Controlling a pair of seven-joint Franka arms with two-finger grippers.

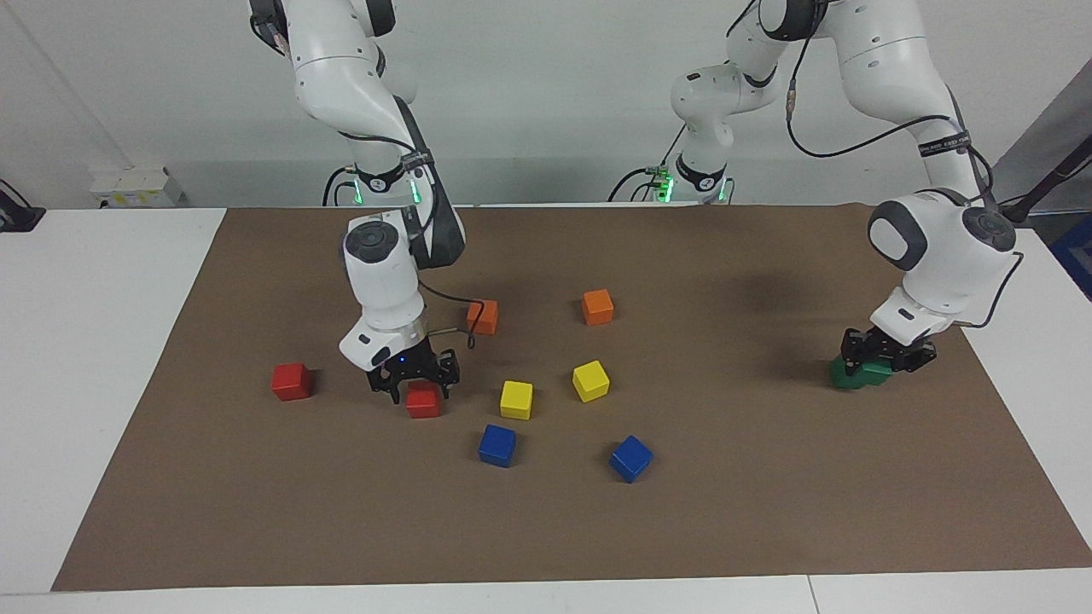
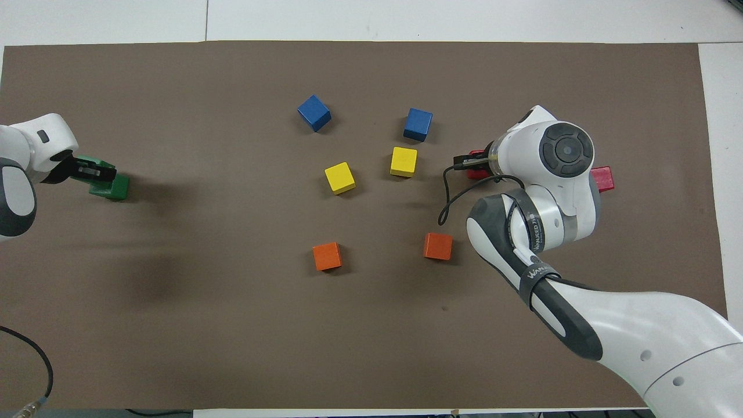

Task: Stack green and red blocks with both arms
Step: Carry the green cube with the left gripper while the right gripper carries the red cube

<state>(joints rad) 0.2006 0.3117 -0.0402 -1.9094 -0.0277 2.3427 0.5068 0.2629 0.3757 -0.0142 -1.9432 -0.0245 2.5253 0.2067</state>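
Two white Franka arms reach down over a white table (image 1: pixel 102 358) covered by a brown mat (image 1: pixel 768 512). No container is in view; every cube but the held green one sits loose on the mat.

Toward the left arm's end, the left gripper (image 1: pixel 885 354) (image 2: pixel 87 172) is clenched on a dark green cube (image 1: pixel 879 370) (image 2: pixel 93 165), holding it on top of the other green cube (image 1: pixel 845 375) (image 2: pixel 116 187), overlapping it and set off to one side; whether the two touch cannot be told.

Toward the right arm's end, the right gripper (image 1: pixel 415 382) is low over a red cube (image 1: pixel 424 401) (image 2: pixel 475 172), its fingers spread apart on either side of the cube's top, not closed on it. A second red cube (image 1: pixel 291 381) (image 2: pixel 602 178) sits well apart, closer to the mat's edge at that end.

Mid-mat sit six more cubes. One orange cube (image 1: pixel 483 316) (image 2: pixel 438 245) and another orange cube (image 1: pixel 597 306) (image 2: pixel 327 256) lie nearest the robots. Farther out are one yellow cube (image 1: pixel 516 399) (image 2: pixel 404 161) and a second yellow cube (image 1: pixel 590 380) (image 2: pixel 339 177). Farthest are one blue cube (image 1: pixel 497 445) (image 2: pixel 418 124) and another blue cube (image 1: pixel 630 458) (image 2: pixel 314 112).
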